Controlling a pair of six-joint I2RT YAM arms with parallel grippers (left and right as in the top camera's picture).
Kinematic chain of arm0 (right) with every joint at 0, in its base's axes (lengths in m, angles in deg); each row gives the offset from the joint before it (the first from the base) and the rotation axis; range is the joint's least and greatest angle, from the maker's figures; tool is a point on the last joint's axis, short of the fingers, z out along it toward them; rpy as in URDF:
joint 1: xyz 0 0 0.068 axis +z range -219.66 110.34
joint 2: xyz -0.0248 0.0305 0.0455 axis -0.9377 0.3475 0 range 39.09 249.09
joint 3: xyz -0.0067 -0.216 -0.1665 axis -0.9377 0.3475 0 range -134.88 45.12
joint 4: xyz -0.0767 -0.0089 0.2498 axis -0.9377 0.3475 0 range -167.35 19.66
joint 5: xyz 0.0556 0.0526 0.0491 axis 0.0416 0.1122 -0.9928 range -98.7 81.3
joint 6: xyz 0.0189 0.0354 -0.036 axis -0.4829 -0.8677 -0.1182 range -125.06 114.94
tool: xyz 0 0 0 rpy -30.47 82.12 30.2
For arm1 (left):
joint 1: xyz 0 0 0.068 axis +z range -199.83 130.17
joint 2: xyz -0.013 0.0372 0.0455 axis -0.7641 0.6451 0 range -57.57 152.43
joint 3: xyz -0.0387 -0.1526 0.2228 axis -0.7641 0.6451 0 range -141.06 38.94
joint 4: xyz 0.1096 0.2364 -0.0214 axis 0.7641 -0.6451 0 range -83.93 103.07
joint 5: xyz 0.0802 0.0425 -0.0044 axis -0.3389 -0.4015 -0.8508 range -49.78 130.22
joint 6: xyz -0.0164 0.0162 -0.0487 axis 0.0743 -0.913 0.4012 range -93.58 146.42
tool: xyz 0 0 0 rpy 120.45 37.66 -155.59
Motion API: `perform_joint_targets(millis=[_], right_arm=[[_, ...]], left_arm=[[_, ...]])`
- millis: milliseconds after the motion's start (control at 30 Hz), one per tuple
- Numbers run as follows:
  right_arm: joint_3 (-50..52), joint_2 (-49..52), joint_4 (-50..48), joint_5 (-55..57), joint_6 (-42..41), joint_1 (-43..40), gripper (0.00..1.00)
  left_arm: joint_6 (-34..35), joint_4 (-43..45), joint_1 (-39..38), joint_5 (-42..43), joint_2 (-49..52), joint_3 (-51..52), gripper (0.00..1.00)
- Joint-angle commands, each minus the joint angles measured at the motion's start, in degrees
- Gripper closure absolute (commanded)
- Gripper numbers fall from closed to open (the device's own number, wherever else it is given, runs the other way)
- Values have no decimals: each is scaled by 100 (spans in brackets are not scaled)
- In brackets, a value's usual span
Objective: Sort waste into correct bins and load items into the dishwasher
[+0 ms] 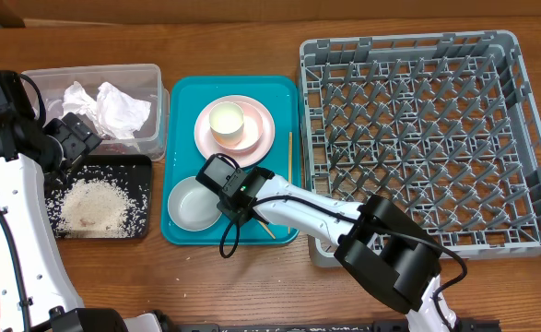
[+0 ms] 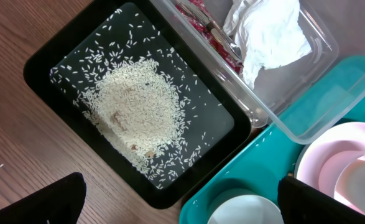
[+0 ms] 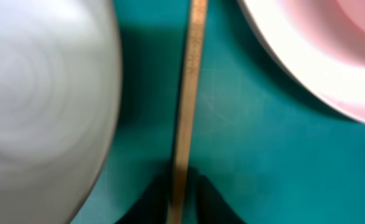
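Note:
My right gripper (image 1: pixel 222 180) is low over the teal tray (image 1: pixel 182 101), between the pale grey-green bowl (image 1: pixel 193 203) and the pink plate (image 1: pixel 256 138). In the right wrist view its fingers (image 3: pixel 181 199) are closing on a wooden chopstick (image 3: pixel 187 93), with the bowl (image 3: pixel 39 93) to the left and the plate (image 3: pixel 319 56) to the upper right. A second chopstick (image 1: pixel 289 157) lies right of the plate. A small white cup or bowl (image 1: pixel 226 123) sits on the plate. My left gripper (image 2: pixel 182 208) is open and empty above the black tray (image 2: pixel 51 56) of rice (image 2: pixel 132 106).
The clear tub (image 1: pixel 155 111) at back left holds white napkins (image 1: pixel 118 106) and a red wrapper (image 2: pixel 207 31). The grey dish rack (image 1: pixel 417 138) fills the right side. Its left wall stands close to the teal tray's right rim.

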Motion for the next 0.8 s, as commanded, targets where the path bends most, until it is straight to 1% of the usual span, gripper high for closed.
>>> perform_joint_targets(millis=[0, 300, 367, 467, 767], right_arm=[[-33, 87, -42, 35, 0, 2, 89], [-157, 85, 11, -50, -11, 15, 90], [-162, 74, 11, -59, -13, 13, 95], [-162, 28, 13, -90, -11, 13, 96], [-164, -656, 7, -90, -11, 7, 96]], left_arm=[[-46, 9, -4, -13, 20, -85, 0], [-46, 9, -7, -13, 20, -85, 0], [-46, 9, -7, -13, 20, -85, 0], [-46, 7, -7, -13, 20, -85, 0], [-46, 7, -7, -13, 20, -85, 0]])
